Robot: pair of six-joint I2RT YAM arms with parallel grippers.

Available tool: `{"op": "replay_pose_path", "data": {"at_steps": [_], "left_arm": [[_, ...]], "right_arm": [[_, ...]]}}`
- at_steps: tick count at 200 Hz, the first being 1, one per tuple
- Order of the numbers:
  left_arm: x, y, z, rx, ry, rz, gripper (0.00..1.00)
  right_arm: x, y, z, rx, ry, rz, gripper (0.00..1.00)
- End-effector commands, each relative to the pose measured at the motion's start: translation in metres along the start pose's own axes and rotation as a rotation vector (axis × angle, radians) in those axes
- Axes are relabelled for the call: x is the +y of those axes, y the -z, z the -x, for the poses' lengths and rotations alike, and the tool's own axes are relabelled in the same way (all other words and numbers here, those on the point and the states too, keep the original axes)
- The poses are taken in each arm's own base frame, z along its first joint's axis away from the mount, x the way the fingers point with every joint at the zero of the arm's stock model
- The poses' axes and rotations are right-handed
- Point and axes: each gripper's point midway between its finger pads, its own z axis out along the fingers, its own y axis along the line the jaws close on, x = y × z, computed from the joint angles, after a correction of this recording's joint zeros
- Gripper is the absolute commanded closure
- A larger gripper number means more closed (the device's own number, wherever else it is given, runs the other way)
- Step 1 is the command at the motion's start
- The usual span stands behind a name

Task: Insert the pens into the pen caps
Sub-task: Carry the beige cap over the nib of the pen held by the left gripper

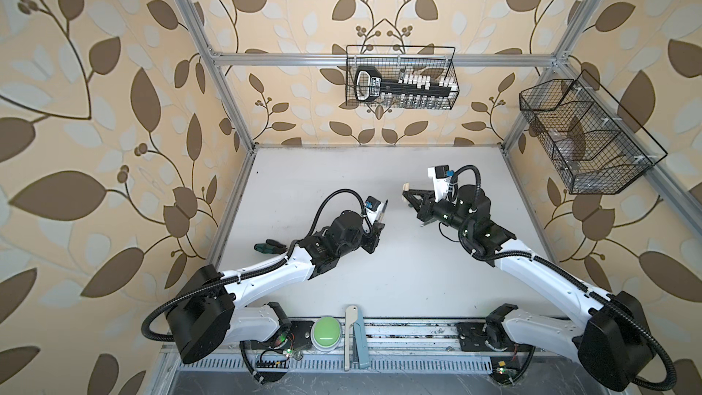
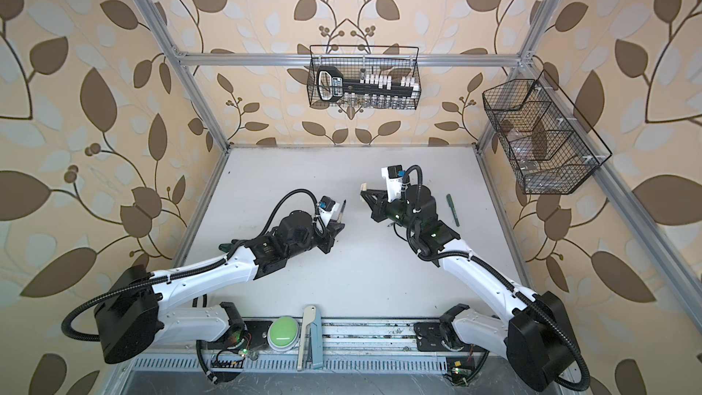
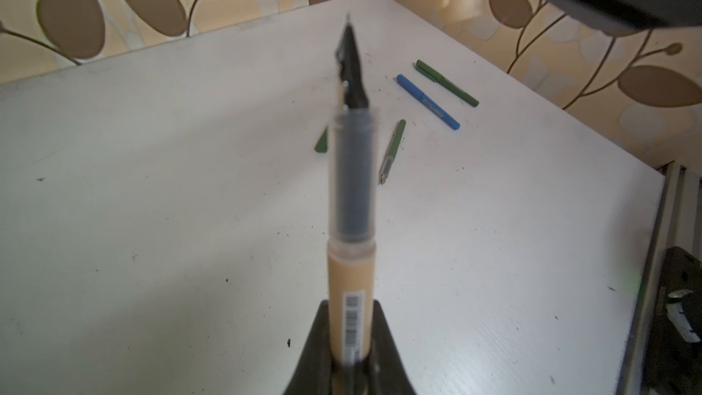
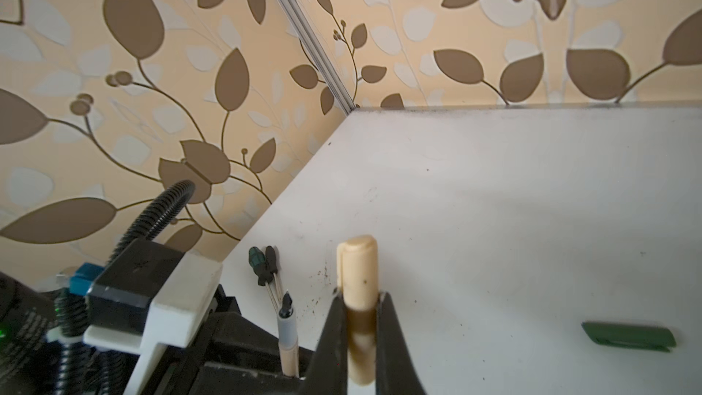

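Fingers: left gripper [image 3: 350,303] pinching tan pen [image 3: 342,279], right gripper [image 4: 361,294] pinching tan cap [image 4: 357,260], both held apart

I can read no words or numbers anywhere. The tan pen [image 3: 351,279] carries a barcode sticker [image 3: 353,319], too blurred to read; the black tool [image 1: 364,83] in the wire basket [image 1: 418,47] bears a label too small for me.

Both top views: high overhead, looking down on whole table [image 1: 342,169], nr identical. Wrist cams: close, low over it, facing each other.
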Motion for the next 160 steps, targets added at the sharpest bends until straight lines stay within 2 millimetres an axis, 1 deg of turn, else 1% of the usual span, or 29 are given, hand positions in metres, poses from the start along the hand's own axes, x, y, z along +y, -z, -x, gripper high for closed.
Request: {"op": "replay_pose_path", "data": {"at_steps": [1, 18, 39, 61, 111, 140, 160], "left_arm": [[-0.014, 0.021, 0.049, -0.177, 0.005, -0.049, 1.0], [-0.018, 0.031, 0.061, -0.231, 0.011, -0.068, 1.0], [-0.02, 0.038, 0.069, -0.254, 0.002, -0.077, 1.0], [-0.022, 0.044, 0.071, -0.271, 0.002, -0.09, 1.0], [-0.022, 0.059, 0.076, -0.308, 0.0, -0.088, 1.0], [-0.021, 0.065, 0.078, -0.317, -0.009, -0.084, 1.0], [-0.02, 0.066, 0.076, -0.315, -0.006, -0.083, 1.0]], "right_arm": [[0.026, 0.007, 0.032, -0.111, 0.016, 0.092, 0.98], [0.039, 0.009, 0.044, -0.141, 0.05, 0.124, 0.99], [0.057, 0.01, 0.052, -0.162, 0.088, 0.171, 0.99], [0.073, 0.009, 0.058, -0.179, 0.117, 0.209, 0.98], [0.096, 0.008, 0.076, -0.201, 0.152, 0.28, 0.98], [0.112, 0.005, 0.079, -0.188, 0.175, 0.328, 0.98], [0.122, 0.001, 0.075, -0.169, 0.189, 0.368, 0.98]]}}
